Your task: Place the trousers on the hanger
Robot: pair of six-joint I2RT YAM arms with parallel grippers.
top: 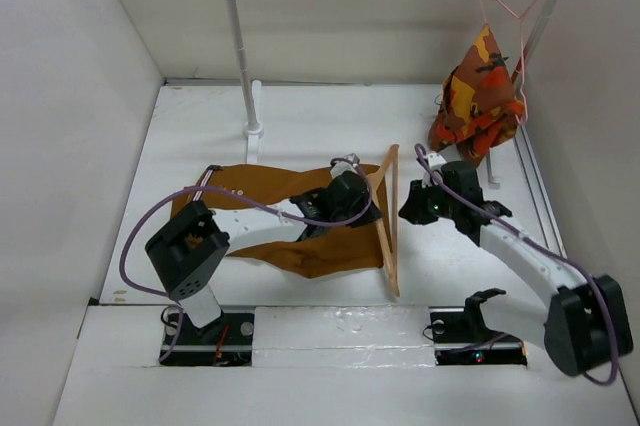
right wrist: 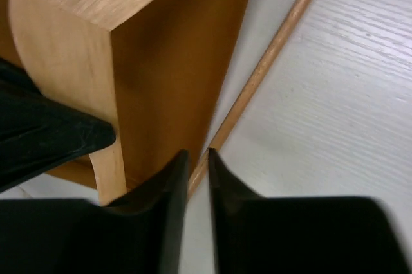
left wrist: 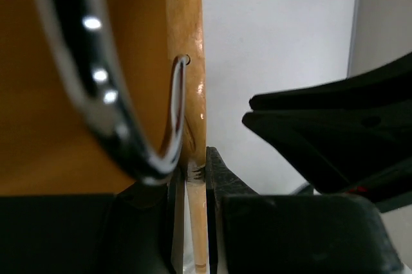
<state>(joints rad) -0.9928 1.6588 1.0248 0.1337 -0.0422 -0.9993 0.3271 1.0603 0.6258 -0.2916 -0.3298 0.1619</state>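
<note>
The rust-brown trousers lie flat on the table at centre left, partly under my left arm. The pale wooden hanger stands tilted on the table at their right edge. My left gripper is shut on the hanger's wood just below the metal hook. My right gripper is at the hanger's right side. Its fingers are closed to a narrow gap beside the thin crossbar. The hanger's broad wooden arm sits to their left.
A white clothes rack with a metal rail stands at the back. A pink wire hanger on its right end carries an orange patterned garment. White walls close in the left, back and right sides.
</note>
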